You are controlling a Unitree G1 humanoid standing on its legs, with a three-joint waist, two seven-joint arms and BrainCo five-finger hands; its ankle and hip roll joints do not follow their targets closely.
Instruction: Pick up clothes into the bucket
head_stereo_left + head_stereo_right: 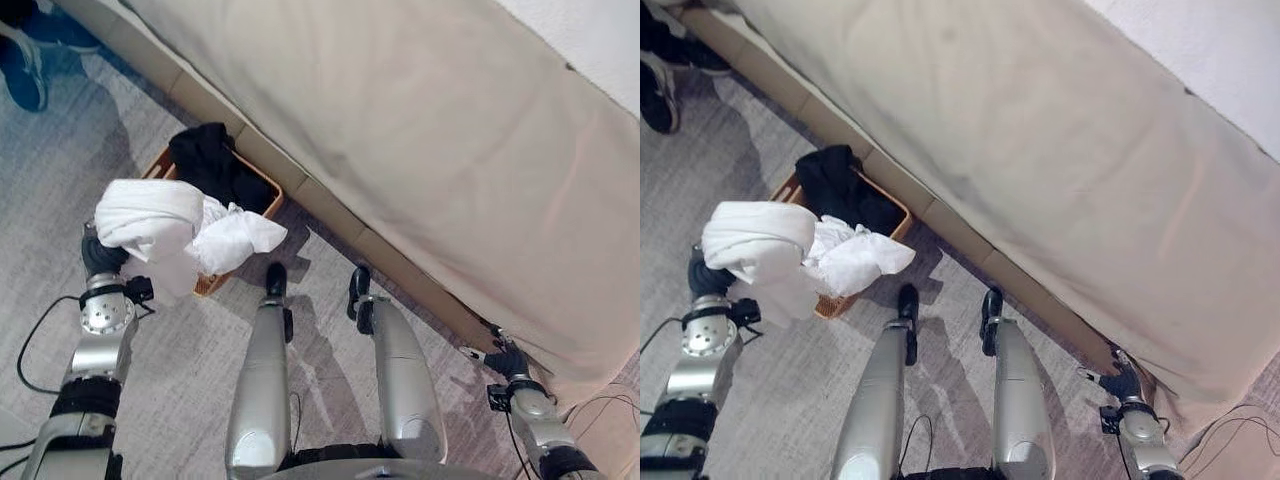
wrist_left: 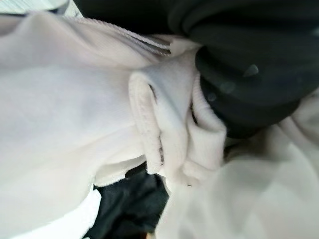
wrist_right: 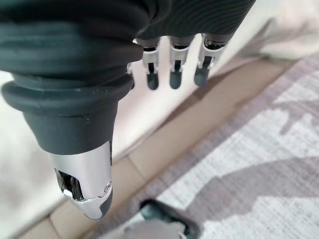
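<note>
A bundled white garment hangs over the near edge of the orange basket, which stands on the carpet against the bed base. It is draped over my left hand, and only the hand's dark wrist cover shows beneath it. A black garment lies in the basket and spills over its far rim. The left wrist view shows the white garment's folds and a drawstring against that dark cover. My right hand hangs low by the bed's edge, its fingers straight and holding nothing.
A bed under a beige cover runs diagonally across the view, with its tan base along the floor. A person's blue shoe stands on the grey carpet at the far left.
</note>
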